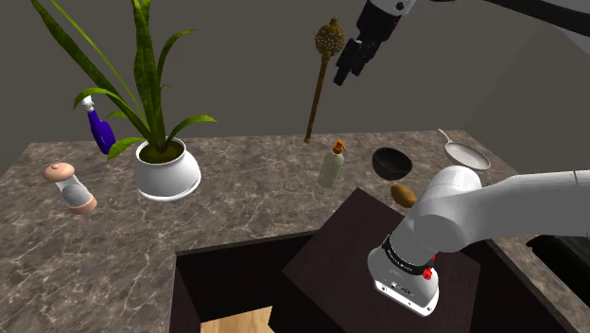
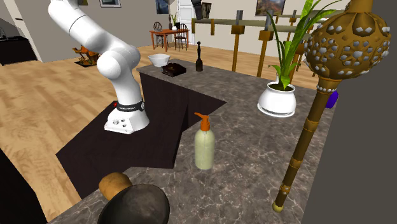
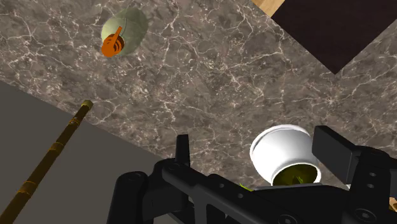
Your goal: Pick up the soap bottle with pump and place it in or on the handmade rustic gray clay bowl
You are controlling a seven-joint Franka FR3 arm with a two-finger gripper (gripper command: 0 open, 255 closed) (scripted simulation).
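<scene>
- Gripper [image 1: 342, 71]: all black, hung high over the counter, close to the staff's studded head in the shoulder view. In the wrist view [image 3: 256, 137] its two fingers stood spread apart with nothing held between them.
- Soap bottle [image 1: 331, 166]: a rounded, pale greenish-white body with an orange pump on top. It stood upright on the counter, well below the gripper and apart from it. In the shoulder view it was between the staff's foot and the bowl. The second exterior view [image 2: 203, 145] showed the pump spout turned to that view's left. The wrist view [image 3: 123, 32] showed it from above.
- Bowl [image 1: 391, 163]: dark, nearly black, round, with nothing in it. It sat on the counter near the bottle, not touching it, and showed large at the lower edge of the second exterior view [image 2: 135, 207].
- Brown lump [image 1: 404, 196]: small, oval, just beside the bowl.
- Staff [image 1: 320, 85]: golden brown, banded shaft, leaning against the grey wall.
- Potted plant [image 1: 167, 172]: long green leaves in a white pot.
- Spray bottle [image 1: 100, 128]: blue, behind the plant.
- Grinder [image 1: 71, 186]: pinkish, near the counter's end.
- Pan [image 1: 466, 153]: grey, shallow, beyond the bowl.
- Counter [image 1: 95, 255]: brown-grey marble, wrapped around a recess.
- Stand [image 1: 336, 260]: a dark box in that recess.
- Floor [image 2: 44, 95]: light wood.
- Dining table [image 2: 168, 33]: wooden with chairs, far back in the room.
</scene>
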